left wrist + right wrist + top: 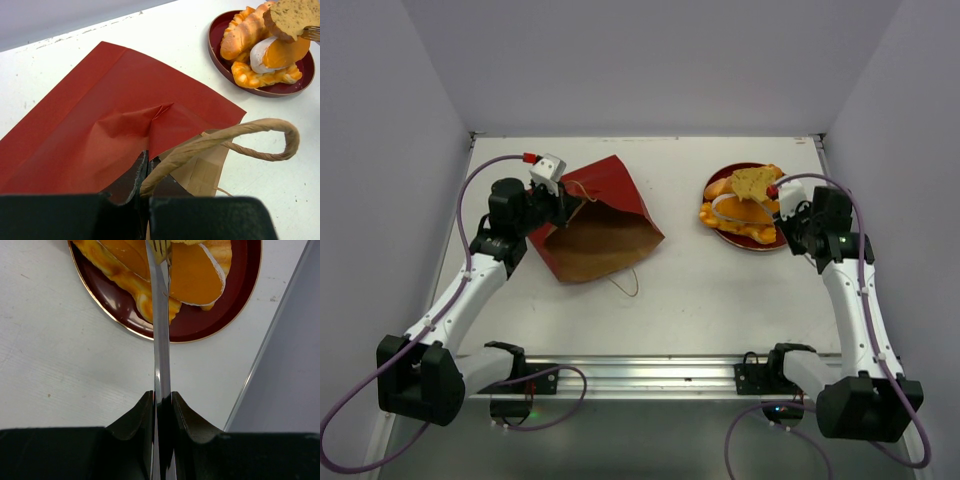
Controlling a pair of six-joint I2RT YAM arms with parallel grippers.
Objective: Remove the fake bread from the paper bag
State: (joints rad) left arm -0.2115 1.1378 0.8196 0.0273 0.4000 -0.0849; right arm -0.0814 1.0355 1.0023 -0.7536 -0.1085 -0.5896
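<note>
The paper bag [605, 215], red outside and brown inside, lies on its side at the left of the table, its mouth facing the near edge. My left gripper [146, 162] is shut on the bag's rim where a tan loop handle [250, 130] starts. Several glossy orange pieces of fake bread [735, 210] are piled on a round red plate [767, 246] at the right. My right gripper [162, 397] is shut on metal tongs [161, 340]. The tongs' tips carry a tan speckled piece of bread [295, 17] over the pile. I see no bread inside the bag's mouth.
The bag's second handle [625, 285] lies loose on the table in front of the mouth. The table's right edge and the grey wall [290, 365] are close beside the plate. A metal rail [640, 372] runs between the arm bases.
</note>
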